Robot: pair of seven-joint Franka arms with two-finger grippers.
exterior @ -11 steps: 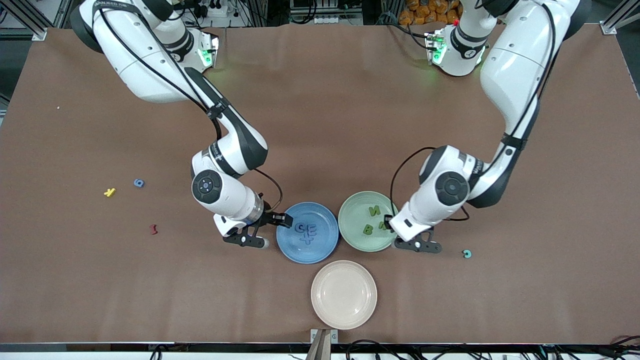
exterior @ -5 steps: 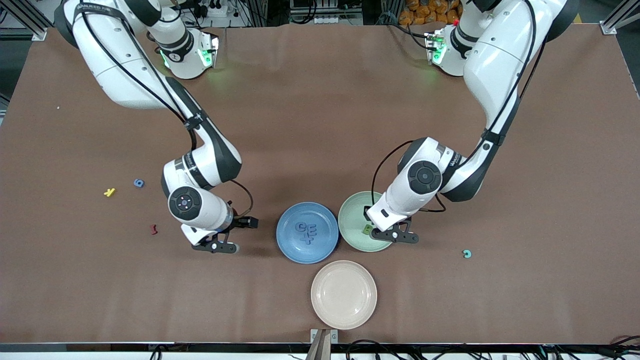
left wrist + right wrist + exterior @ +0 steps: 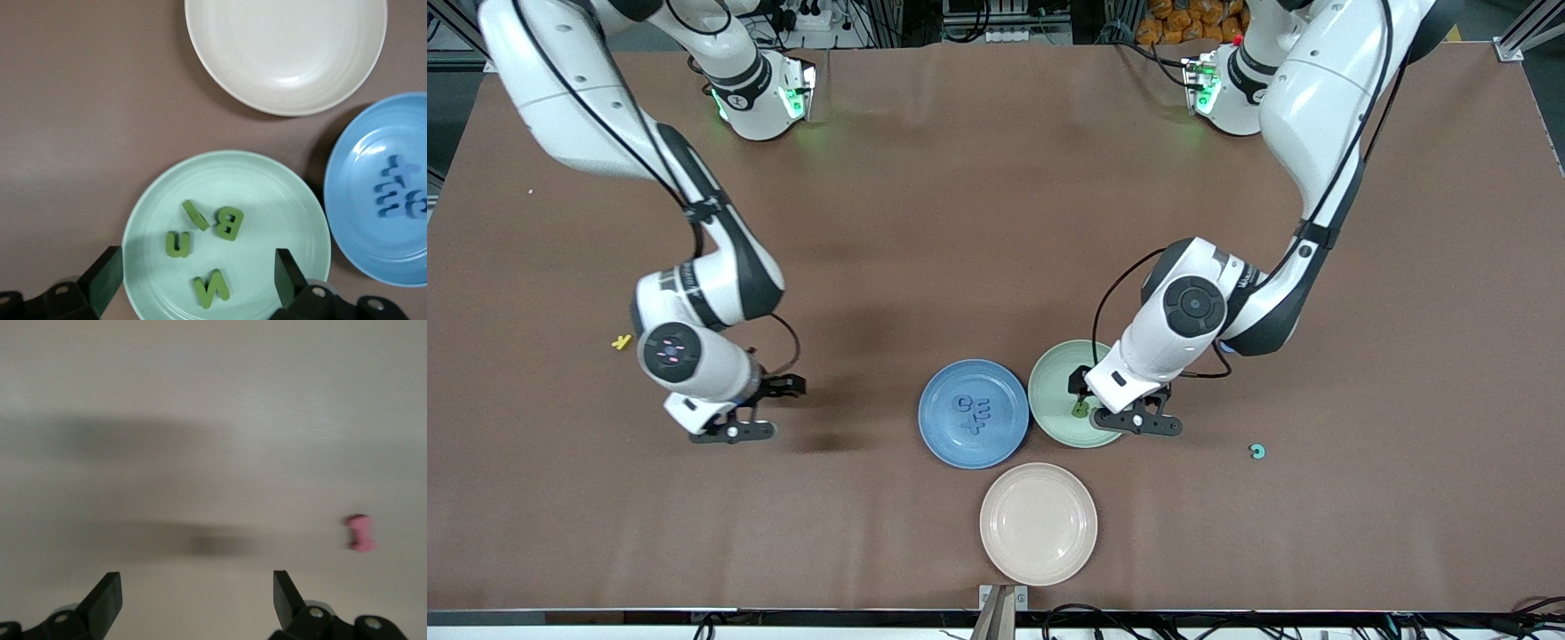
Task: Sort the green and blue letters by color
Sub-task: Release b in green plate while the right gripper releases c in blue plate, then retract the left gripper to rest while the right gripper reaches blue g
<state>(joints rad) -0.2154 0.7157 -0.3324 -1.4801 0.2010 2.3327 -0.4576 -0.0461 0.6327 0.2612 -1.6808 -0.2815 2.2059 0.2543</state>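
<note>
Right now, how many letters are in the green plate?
4, all in the green plate: U, B, a slanted piece between them, and N. The plate's edge is cut off in the left wrist view, so another may be hidden.
</note>
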